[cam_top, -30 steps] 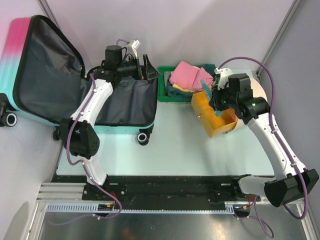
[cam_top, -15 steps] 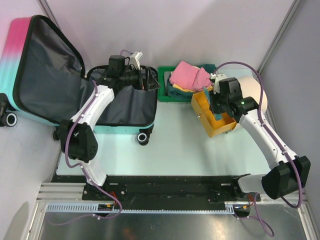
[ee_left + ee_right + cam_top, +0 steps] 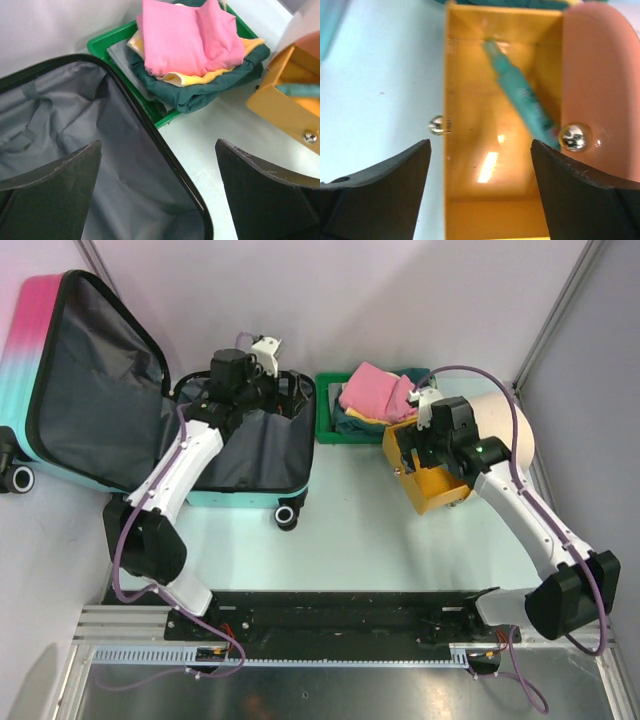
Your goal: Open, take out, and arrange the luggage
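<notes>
The luggage (image 3: pixel 30 330), pink-to-teal, lies open at the left, its lid leaning on the wall and its dark grey lining (image 3: pixel 60 125) bare. My left gripper (image 3: pixel 290 400) hovers open over the lower half's far right corner, nothing between its fingers; in the left wrist view the gripper (image 3: pixel 157 150) straddles the black zipper rim (image 3: pixel 165 160). My right gripper (image 3: pixel 425 445) hangs open above an orange drawer box (image 3: pixel 432 490). In the right wrist view the gripper (image 3: pixel 480 145) is over the drawer (image 3: pixel 470 200), where a teal tube (image 3: pixel 522 100) lies loose.
A green tray (image 3: pixel 325 422) behind the drawer holds folded clothes, pink (image 3: pixel 375 390) on top of yellow and dark green. A white-and-orange cylinder (image 3: pixel 510 430) lies right of the drawer. The drawer has small metal knobs (image 3: pixel 437 125). Pale table top (image 3: pixel 350 530) spreads in front.
My right gripper opened and let the teal tube drop into the orange drawer. My left gripper swung slightly back and left over the luggage's far corner.
</notes>
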### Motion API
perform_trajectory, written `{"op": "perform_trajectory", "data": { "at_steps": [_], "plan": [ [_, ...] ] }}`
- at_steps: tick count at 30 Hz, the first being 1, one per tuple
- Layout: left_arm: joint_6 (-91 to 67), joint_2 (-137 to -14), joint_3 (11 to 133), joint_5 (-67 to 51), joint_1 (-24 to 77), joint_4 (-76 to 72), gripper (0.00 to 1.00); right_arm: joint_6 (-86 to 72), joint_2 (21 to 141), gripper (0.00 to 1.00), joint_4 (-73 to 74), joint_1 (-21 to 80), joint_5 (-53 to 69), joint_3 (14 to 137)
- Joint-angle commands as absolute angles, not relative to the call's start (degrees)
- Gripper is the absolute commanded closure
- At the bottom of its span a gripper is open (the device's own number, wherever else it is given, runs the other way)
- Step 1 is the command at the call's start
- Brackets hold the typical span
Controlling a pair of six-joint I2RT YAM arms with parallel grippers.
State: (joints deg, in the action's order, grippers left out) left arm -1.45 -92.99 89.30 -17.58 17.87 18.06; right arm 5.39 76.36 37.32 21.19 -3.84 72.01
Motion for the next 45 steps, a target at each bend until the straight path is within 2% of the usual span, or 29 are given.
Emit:
{"op": "perform_trajectory", "data": {
  "at_steps": [1, 2, 6, 9, 14, 21, 27, 33, 45],
  "plan": [
    [10.6, -87.8, 86.8, -29.8, 16.5, 16.1, 0.0, 10.4, 69.2, 0.1, 29.5, 22.9, 2.8, 72.8],
    [14.4, -87.3, 85.4, -34.5, 17.7, 16.1, 0.0, 11.0, 67.1, 0.08, 28.7, 22.6, 6.1, 73.3],
    [20.9, -86.2, 79.2, -36.4, 24.1, 16.1, 0.0, 12.7, 64.4, 0.04, 25.1, 17.3, 11.5, 74.6],
    [22.9, -88.3, 77.7, -38.0, 28.7, 16.1, 0.04, 12.3, 65.6, 0.02, 25.8, 9.6, 14.1, 76.7],
    [19.5, -95.2, 80.5, -40.1, 34.2, 15.6, 0.04, 10.9, 68.5, 0.01, 25.9, -8.8, 23.0, 80.0],
    [16.3, -105.0, 85.9, -40.9, 38.1, 8.2, 0.06, 4.2, 77.3, 0.03, 26.1, -23.4, 29.6, 84.8],
    [13.9, -112.4, 89.6, -38.6, 41.7, 1.7, 0.08, 2.3, 84.5, 0.05, 24.8, -26.9, 36.1, 85.4],
    [4.8, -117.2, 89.1, -35.5, 43.4, -13.6, 0.09, 2.0, 92.2, 0.11, 31.9, -28.0, 43.9, 88.6],
    [-2.8, -125.9, 95.7, -32.9, 47.6, -26.6, 0.1, -1.1, 97.6, 0.24, 38.9, -28.7, 53.0, 87.5]
  ]
}}
